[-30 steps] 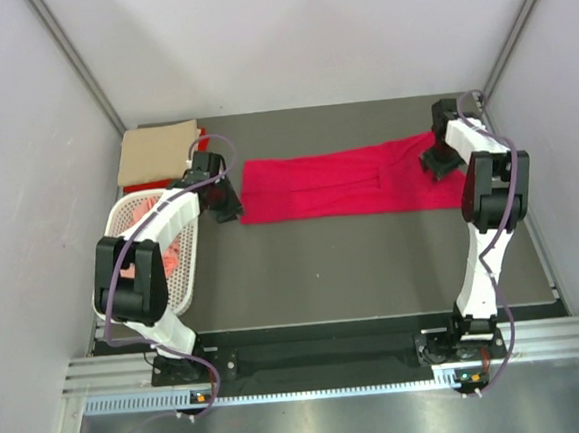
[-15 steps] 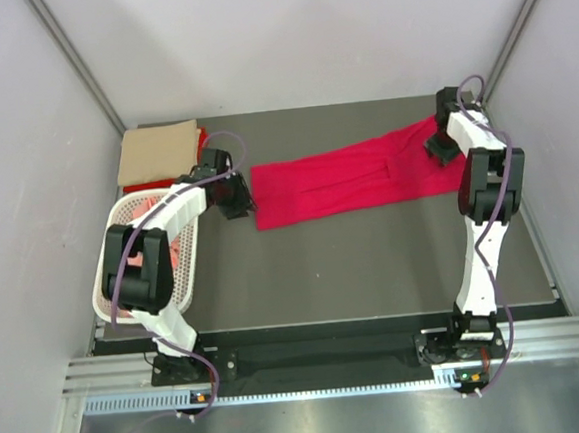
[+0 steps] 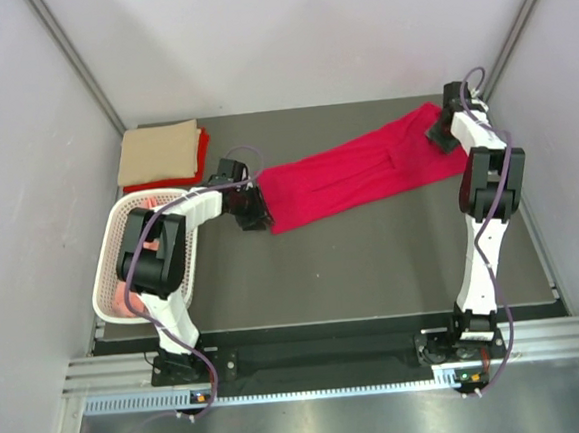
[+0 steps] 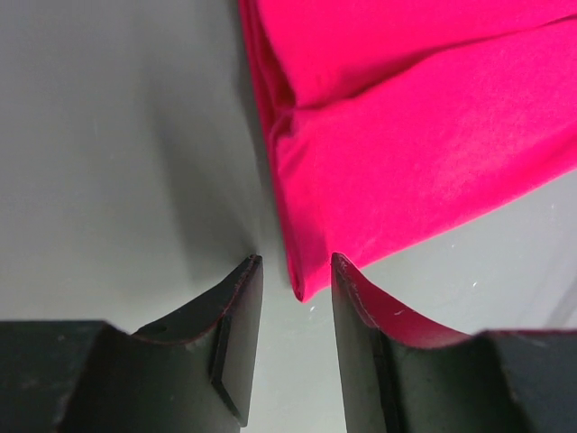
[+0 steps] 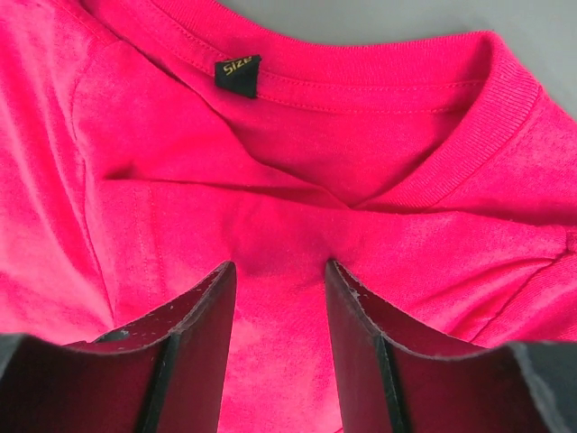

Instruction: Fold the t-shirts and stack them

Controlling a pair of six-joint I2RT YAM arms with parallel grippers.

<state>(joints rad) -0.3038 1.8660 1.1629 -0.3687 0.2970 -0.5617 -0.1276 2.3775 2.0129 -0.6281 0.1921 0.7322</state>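
A bright crimson red t-shirt (image 3: 366, 170) lies folded in a long strip, slanting from the lower left up to the far right of the table. My left gripper (image 3: 256, 211) is at its lower left corner. In the left wrist view its jaws (image 4: 296, 260) stand slightly apart with the shirt's corner (image 4: 302, 280) between the tips. My right gripper (image 3: 443, 129) is on the collar end. In the right wrist view its jaws (image 5: 275, 263) stand slightly apart, tips pressed into the cloth (image 5: 315, 135) below the dark neck label (image 5: 238, 74).
A folded tan shirt (image 3: 159, 151) lies on a red one (image 3: 167, 184) at the far left corner. A white mesh basket (image 3: 110, 291) with salmon pink cloth (image 3: 157, 245) stands at the left edge. Grey walls close in at the back and both sides.
The shirt has turned: its collar end went up towards the back right with the right gripper, and its lower left end went right and nearer with the left gripper.
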